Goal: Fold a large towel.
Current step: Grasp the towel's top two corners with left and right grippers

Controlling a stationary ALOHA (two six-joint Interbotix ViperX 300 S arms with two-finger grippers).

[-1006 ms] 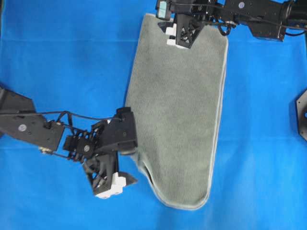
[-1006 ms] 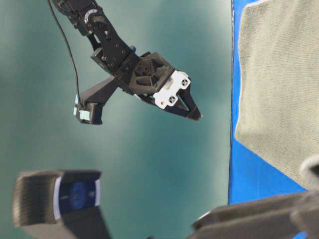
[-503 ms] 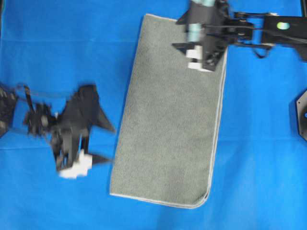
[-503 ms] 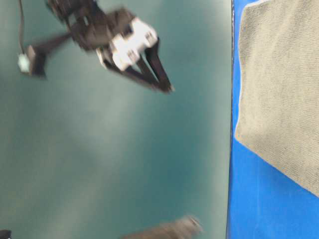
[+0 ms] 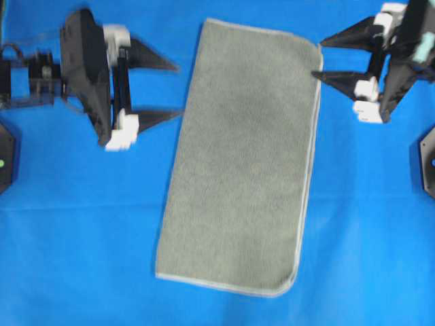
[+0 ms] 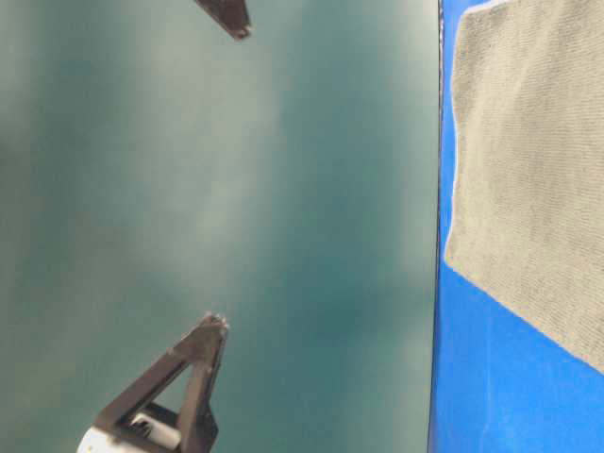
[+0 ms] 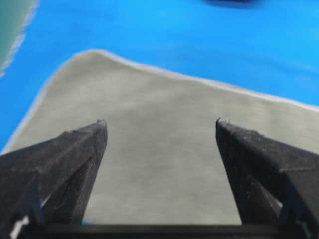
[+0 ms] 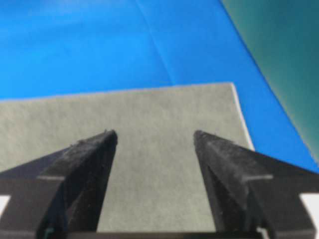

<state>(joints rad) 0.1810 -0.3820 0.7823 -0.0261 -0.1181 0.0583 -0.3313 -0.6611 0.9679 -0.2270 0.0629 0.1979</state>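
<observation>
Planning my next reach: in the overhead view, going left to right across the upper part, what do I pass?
Left hand, open, pointing right → bare blue table sheet → towel, lying flat → right hand, open, pointing left at the towel's right edge.

We find no readable text, label, brand, number or sign in any view.
</observation>
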